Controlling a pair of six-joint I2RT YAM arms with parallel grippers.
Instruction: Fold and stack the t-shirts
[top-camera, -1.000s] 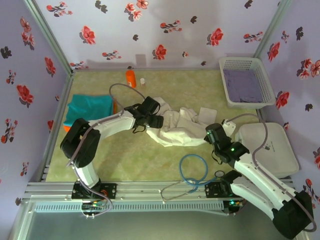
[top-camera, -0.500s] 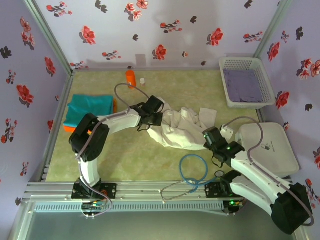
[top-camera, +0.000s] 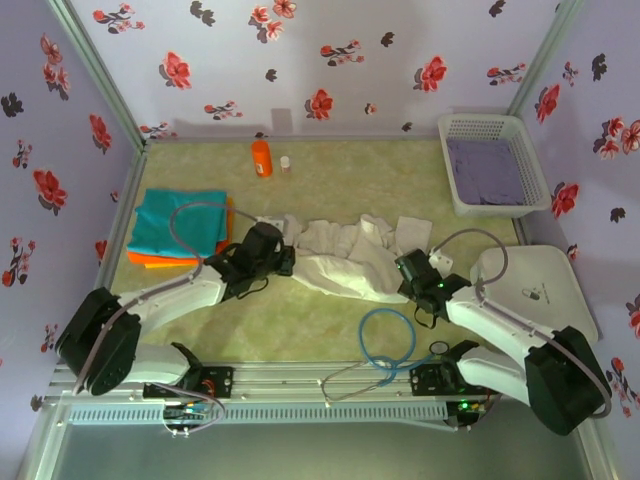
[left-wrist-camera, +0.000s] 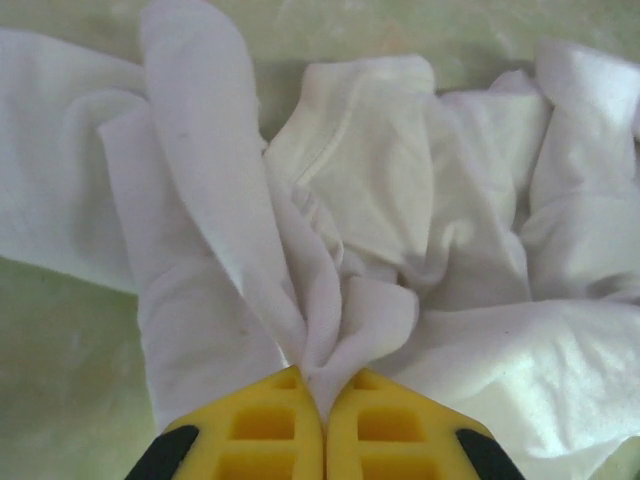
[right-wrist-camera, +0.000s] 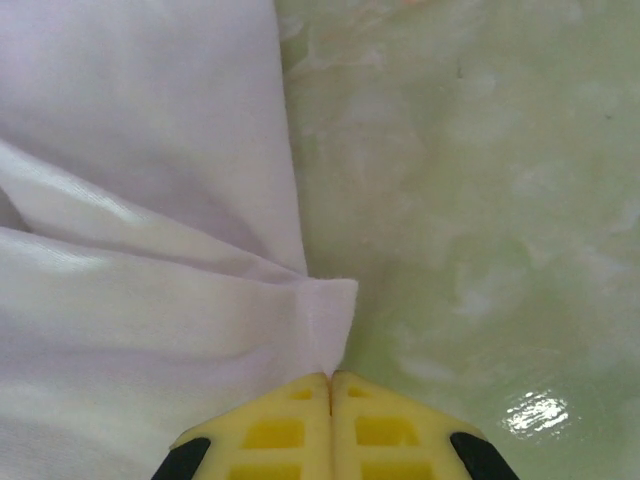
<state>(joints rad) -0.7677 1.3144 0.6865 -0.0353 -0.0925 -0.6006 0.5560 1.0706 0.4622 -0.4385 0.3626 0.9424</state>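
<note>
White tee (top-camera: 345, 265) pulled leftward, nearer; left pincer (left-wrist-camera: 325, 398) clamped.

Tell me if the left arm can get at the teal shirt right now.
Probably not yet: the jaws of the left arm are shut on the white tee, so it must let go first. Otherwise the teal shirt lies close, with nothing between.

Shirts and clutter across the table (top-camera: 300, 325)

The loose shirt (top-camera: 340, 258) lies mid-table, stretched left to right, its left end pinched in the left gripper (top-camera: 283, 262) and its right end in the right gripper (top-camera: 405, 270). The stack of folded shirts (top-camera: 180, 225) sits at the left edge. Behind the loose shirt, a bottle (top-camera: 261, 158) stands with a small vial (top-camera: 285, 164) just to its right. The basket (top-camera: 480, 122) sits in the back right corner with a cloth (top-camera: 485, 170) in it, and a flat case (top-camera: 540, 290) lies in front of it. A cable loop (top-camera: 388, 345) lies in front of the loose shirt.
</note>
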